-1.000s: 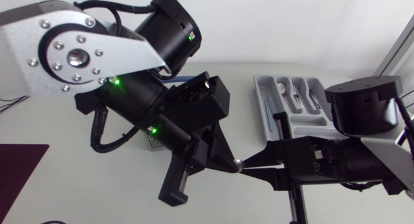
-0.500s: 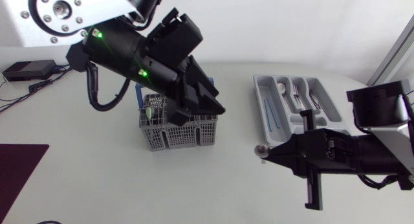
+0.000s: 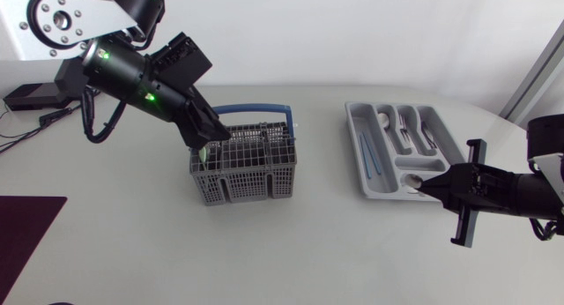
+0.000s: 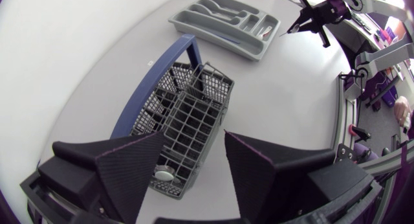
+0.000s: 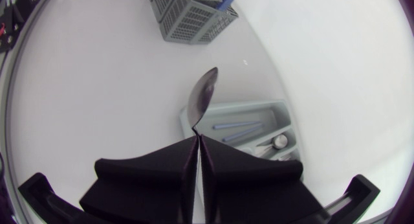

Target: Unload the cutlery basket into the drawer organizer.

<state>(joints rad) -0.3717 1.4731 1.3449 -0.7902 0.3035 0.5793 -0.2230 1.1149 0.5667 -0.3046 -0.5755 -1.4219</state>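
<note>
The grey wire cutlery basket with a blue handle stands mid-table. My left gripper hangs open over its left end; in the left wrist view the basket lies between and ahead of the spread fingers, with a round metal piece in a cell. The grey drawer organizer sits to the right, holding several pieces. My right gripper is shut on a metal spoon at the organizer's near edge. The spoon sticks out ahead of the shut gripper, above the organizer.
A black box with cables lies at the table's back left. A dark maroon mat covers the front left corner. Bare tabletop separates basket and organizer.
My left gripper let go of the spoon, opened and drew back left over the basket. My right arm carried the spoon rightward to the organizer's near edge.
</note>
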